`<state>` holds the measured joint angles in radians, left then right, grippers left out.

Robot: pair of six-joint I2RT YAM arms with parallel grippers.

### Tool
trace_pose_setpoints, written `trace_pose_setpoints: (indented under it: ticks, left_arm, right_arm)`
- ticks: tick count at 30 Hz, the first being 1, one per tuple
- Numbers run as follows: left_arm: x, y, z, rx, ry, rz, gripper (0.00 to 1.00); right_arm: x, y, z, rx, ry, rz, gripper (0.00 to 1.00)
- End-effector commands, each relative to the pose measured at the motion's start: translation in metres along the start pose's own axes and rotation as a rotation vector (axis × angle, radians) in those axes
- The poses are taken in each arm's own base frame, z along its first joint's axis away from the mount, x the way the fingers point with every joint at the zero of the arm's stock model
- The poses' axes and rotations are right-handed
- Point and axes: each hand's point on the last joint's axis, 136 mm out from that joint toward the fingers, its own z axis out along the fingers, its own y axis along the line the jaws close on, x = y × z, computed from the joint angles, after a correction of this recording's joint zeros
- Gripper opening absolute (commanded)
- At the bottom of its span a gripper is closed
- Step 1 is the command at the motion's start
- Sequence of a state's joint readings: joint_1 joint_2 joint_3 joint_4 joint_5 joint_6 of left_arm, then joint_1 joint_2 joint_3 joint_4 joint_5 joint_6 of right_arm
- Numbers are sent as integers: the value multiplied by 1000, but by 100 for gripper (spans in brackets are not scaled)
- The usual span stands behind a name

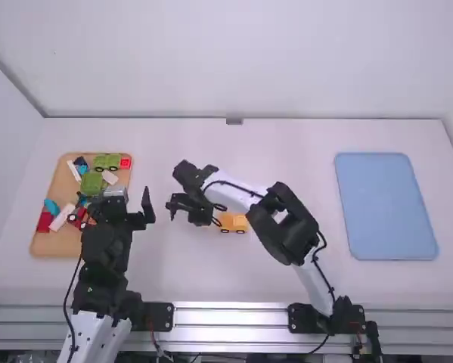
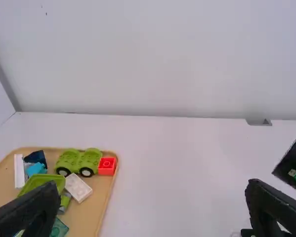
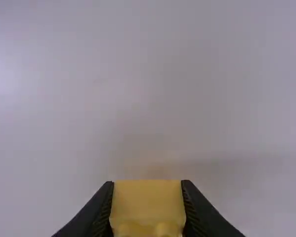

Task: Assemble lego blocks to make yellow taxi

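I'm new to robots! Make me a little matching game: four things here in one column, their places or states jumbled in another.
Things
1. Left pincer
2. Blue tray
3. Right pincer
4. Green wheeled piece

Places or states
A. In the tan tray, beside a red block
B. Shut on a yellow block
C. Open and empty
D. Lying at the right of the table

Right pairs: 1-C, 2-D, 3-B, 4-A

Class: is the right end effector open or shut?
Shut on a yellow block: in the right wrist view, fingers touch its opposite sides.
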<state>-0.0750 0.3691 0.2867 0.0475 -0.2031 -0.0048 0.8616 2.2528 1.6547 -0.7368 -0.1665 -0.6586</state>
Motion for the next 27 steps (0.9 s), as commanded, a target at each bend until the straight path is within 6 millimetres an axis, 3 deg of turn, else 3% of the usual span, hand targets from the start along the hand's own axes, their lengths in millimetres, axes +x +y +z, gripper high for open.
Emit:
trace_pose_setpoints:
  ticks: [1, 6, 9, 12, 15, 21, 25, 27]
  left_arm:
    - [2, -2, 0, 8, 4, -5, 99]
    - [3, -2, 0, 8, 6, -5, 99]
    - [4, -2, 0, 7, 12, -4, 99]
    - [5, -2, 0, 7, 16, -3, 99]
    - [6, -2, 0, 7, 19, -2, 99]
    - [4, -3, 0, 17, 9, -5, 99]
    - [3, -12, 0, 67, 5, -5, 99]
    - [2, -19, -1, 107, 2, -6, 99]
  right_arm:
    - [-4, 1, 4, 10, 13, -25, 0]
    - [-3, 2, 4, 3, 10, -39, 1]
    - [-3, -1, 3, 7, 2, -33, 16]
    - [-5, -4, 3, 14, -8, -33, 47]
    - [-12, -6, 3, 17, -38, -61, 97]
    - [-24, -18, -12, 22, -108, -44, 98]
    - [-45, -27, -46, 38, -197, -52, 98]
    - [-52, -37, -73, 82, -232, -50, 98]
